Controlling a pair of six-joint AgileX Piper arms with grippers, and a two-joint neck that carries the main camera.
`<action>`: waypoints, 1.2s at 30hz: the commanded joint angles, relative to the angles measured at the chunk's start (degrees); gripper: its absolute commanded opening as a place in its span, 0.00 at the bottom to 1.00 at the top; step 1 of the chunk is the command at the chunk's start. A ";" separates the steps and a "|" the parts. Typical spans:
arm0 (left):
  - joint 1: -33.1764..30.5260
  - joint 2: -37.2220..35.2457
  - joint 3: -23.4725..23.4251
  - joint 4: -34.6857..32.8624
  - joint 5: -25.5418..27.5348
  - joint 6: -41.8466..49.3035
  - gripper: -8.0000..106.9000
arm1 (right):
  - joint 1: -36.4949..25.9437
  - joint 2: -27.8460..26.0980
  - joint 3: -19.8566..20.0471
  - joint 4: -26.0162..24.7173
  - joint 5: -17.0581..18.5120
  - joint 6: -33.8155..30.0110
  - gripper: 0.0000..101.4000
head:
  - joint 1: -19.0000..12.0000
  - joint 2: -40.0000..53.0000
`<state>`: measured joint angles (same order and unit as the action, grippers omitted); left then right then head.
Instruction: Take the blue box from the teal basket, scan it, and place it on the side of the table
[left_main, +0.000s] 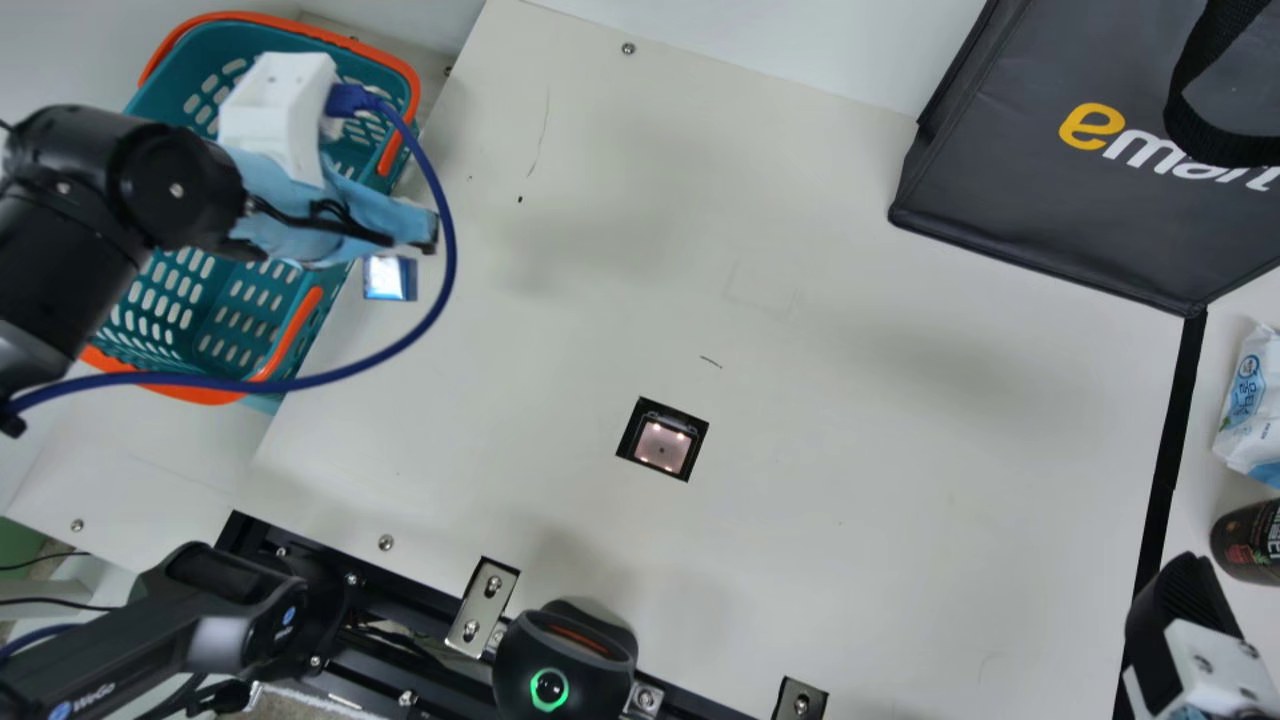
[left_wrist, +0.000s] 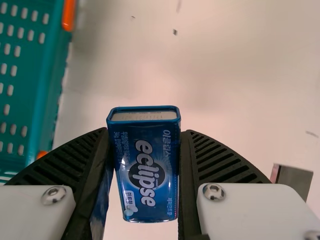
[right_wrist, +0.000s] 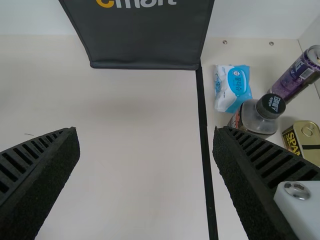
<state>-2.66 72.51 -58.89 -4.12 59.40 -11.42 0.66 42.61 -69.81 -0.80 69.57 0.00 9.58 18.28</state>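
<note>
And there's the blue box (left_wrist: 147, 165), clamped between the two ribbed fingers of the left gripper (left_main: 415, 238), outside the teal basket (left_main: 255, 335) and just beside it, over the cream table (left_main: 850, 420)! In the left wrist view its broad lettered face looks at the camera, one narrow end turned away from the wrist, the long axis running lengthwise between the pads with a slight lean. Over in the main view it's trickier: glare washes over the box, the arm hides much of the grip, and the height above the table is hard to judge. A blue strip (left_wrist: 101, 205) along one finger in the wrist view can't be made out for certain. Right alongside, the left arm (left_main: 120, 190) and its white housing (left_main: 275, 115) block part of the basket, and a blue cable (left_main: 449, 240) loops round past the box and across the basket's orange-trimmed rim. Out on the table sits the lit scanner window (left_main: 662, 447), well apart from the box, and by the table's edge a black device (left_main: 565, 645) glows with a green ring, cut off by the main view. Farther across, a dark bag (left_main: 1040, 190) runs out of frame. On the far side, the right gripper (left_main: 1190, 610), partly cropped, has its fingers spread wide with a gap between them. Beyond the black strip (right_wrist: 204, 125), in the right wrist view: a wipes pack (right_wrist: 232, 87), a dark-capped bottle (right_wrist: 257, 120), a tin (right_wrist: 305, 140) and a purple can (right_wrist: 300, 72).
</note>
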 joint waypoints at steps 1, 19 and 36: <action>-4.55 -0.28 0.44 0.53 0.14 -1.52 0.00 | 0.00 0.00 0.00 0.00 0.00 0.00 0.94 | -1.66 0.14; -26.65 1.60 2.41 5.18 -0.42 -15.04 0.00 | 0.00 0.00 0.00 0.00 0.00 0.00 0.94 | -1.66 0.14; -40.06 9.64 0.53 7.18 -2.66 -23.81 0.00 | 0.00 0.00 0.00 0.00 0.06 0.00 0.94 | -1.66 0.14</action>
<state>-42.23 81.64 -58.30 3.12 56.85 -35.07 0.66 42.61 -69.81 -0.80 69.63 0.00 9.58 18.28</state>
